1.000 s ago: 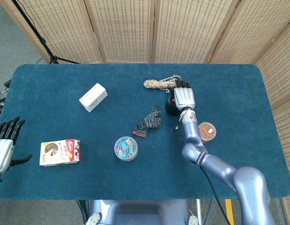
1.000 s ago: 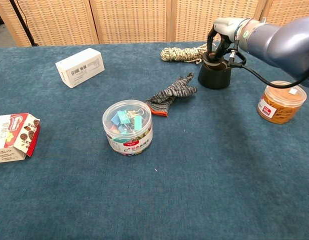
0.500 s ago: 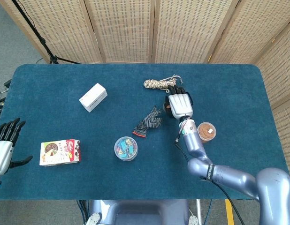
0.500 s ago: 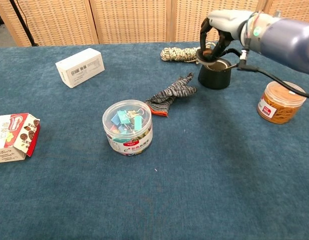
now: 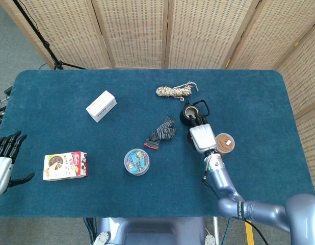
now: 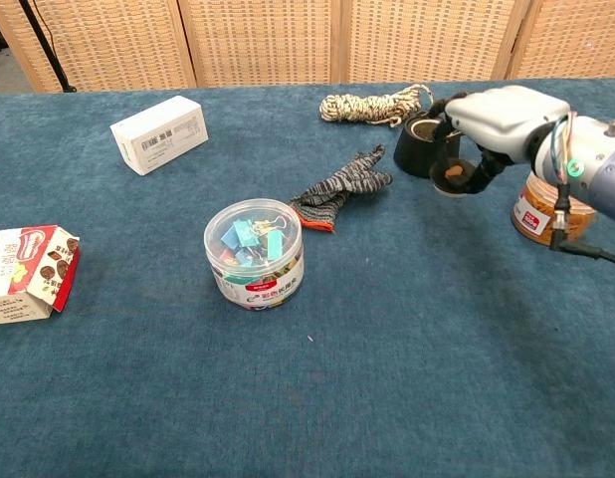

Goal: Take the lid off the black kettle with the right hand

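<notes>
The lid (image 6: pixel 453 176) has come off the black kettle (image 6: pixel 423 144). A moment ago it was just above the kettle's top; now the right hand (image 6: pixel 492 124) holds it in its curled fingers, near the kettle, above the table (image 6: pixel 387 378). The kettle stands open. The left hand (image 5: pixel 3 158) waits far away, fingers apart.

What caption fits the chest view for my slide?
Right hand holds the lid clear of the open black kettle.
</notes>
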